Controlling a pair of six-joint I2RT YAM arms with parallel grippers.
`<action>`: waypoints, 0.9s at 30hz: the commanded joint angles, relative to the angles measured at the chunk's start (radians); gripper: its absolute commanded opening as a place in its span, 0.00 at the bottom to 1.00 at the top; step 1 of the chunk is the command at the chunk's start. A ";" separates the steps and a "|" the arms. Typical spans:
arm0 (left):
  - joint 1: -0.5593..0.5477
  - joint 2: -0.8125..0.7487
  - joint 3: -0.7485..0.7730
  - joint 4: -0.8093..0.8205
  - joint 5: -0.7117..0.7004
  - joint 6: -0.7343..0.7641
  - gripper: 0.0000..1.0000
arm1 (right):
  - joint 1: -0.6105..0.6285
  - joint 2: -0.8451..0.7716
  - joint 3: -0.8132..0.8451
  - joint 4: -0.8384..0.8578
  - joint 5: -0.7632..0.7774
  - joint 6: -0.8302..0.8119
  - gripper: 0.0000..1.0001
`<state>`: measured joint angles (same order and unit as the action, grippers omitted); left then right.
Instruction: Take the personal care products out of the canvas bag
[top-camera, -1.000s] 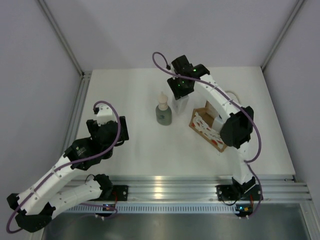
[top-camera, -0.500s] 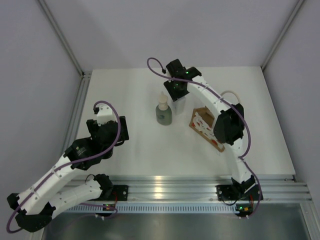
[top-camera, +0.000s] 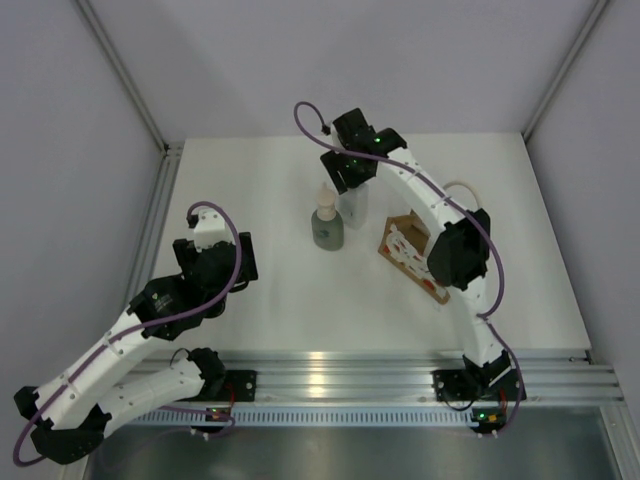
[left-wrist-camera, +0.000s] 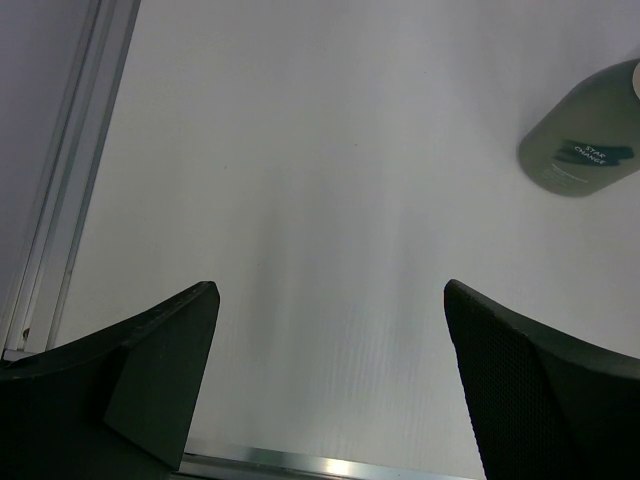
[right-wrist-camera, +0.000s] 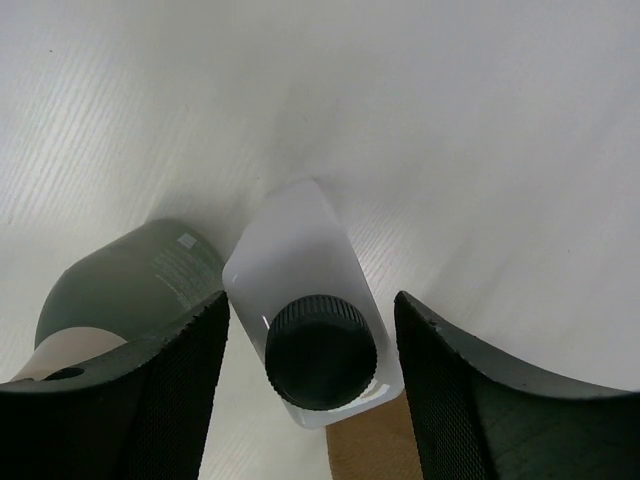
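My right gripper (top-camera: 347, 183) (right-wrist-camera: 312, 297) is opening around a white bottle with a dark cap (top-camera: 353, 207) (right-wrist-camera: 290, 240), one finger on each side of its shoulder. The bottle is upright, its base at the table, just behind and right of the grey-green bottle with the beige pump top (top-camera: 326, 228) (right-wrist-camera: 130, 280) (left-wrist-camera: 585, 140). The tan canvas bag (top-camera: 410, 252) stands to their right; a strip of it shows in the right wrist view (right-wrist-camera: 365, 445). My left gripper (top-camera: 243, 262) (left-wrist-camera: 330, 290) is open and empty over bare table at the left. The other white bottle and the orange bottle are hidden.
The bag's cream rope handle (top-camera: 465, 190) loops out behind it. My right arm arches over the bag. A metal rail (top-camera: 160, 210) runs along the table's left edge, and grey walls close in the back and sides.
My right gripper has moved a little left and towards the back with the white bottle, bringing it beside the grey-green bottle. The left arm has not moved.
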<state>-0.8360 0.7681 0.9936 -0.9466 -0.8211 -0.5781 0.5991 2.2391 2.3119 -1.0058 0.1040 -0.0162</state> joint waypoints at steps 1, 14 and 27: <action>-0.002 -0.006 -0.007 0.009 -0.019 -0.012 0.98 | -0.004 -0.070 0.038 0.056 -0.009 -0.004 0.65; 0.000 -0.006 -0.007 0.008 -0.038 -0.017 0.98 | -0.010 -0.421 -0.214 0.129 0.247 0.123 1.00; 0.000 -0.032 -0.009 0.008 -0.043 -0.025 0.98 | -0.013 -0.999 -0.874 0.291 0.348 0.467 0.90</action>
<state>-0.8360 0.7460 0.9890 -0.9466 -0.8459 -0.5930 0.5907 1.2972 1.5200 -0.7757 0.4004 0.3096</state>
